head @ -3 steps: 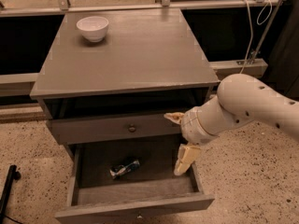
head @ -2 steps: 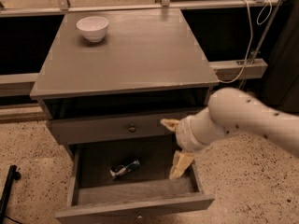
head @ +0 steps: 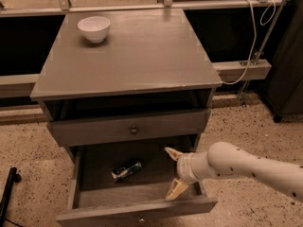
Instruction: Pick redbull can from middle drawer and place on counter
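Inside the middle drawer [head: 137, 212] — redbull can [head: 127, 171] lies clear of gripper's [head: 168, 174] spread fingers [head: 176, 190].

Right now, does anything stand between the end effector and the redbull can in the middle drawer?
Nothing visible does. The end effector, fingers open, is at the right side of the open middle drawer. The redbull can lies on its side near the drawer's middle, with only bare drawer floor between them.

The gripper [head: 173, 171] hangs inside the pulled-out middle drawer [head: 137, 211], close to its right wall, with its two fingers spread wide. The redbull can [head: 127, 170] lies on its side on the drawer floor, near the fingertips but apart from them. Well above the gripper, the counter [head: 142, 56] carries a white bowl [head: 93, 28].
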Controlling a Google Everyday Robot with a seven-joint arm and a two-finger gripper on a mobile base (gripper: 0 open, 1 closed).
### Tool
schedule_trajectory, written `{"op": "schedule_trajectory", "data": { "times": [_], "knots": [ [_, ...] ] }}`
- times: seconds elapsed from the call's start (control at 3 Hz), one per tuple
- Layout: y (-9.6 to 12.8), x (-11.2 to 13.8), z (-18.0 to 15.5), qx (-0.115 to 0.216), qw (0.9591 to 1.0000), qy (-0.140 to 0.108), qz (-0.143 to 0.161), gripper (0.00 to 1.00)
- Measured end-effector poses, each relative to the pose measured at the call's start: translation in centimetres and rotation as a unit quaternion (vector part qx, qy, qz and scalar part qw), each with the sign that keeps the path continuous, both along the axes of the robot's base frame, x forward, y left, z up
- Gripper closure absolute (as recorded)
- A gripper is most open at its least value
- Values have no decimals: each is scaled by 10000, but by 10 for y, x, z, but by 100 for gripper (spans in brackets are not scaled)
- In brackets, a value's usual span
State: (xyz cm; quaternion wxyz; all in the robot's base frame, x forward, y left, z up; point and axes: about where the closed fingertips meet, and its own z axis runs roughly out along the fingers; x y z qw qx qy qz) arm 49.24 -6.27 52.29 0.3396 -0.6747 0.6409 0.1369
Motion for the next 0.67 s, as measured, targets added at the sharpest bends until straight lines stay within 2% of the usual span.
{"op": "schedule_trajectory", "data": {
  "times": [0.33,0.67],
  "knots": [
    [-10,22,-8,405,9988,-264,28,0],
    [-6,19,-11,446,9986,-184,212,0]
  ]
}}
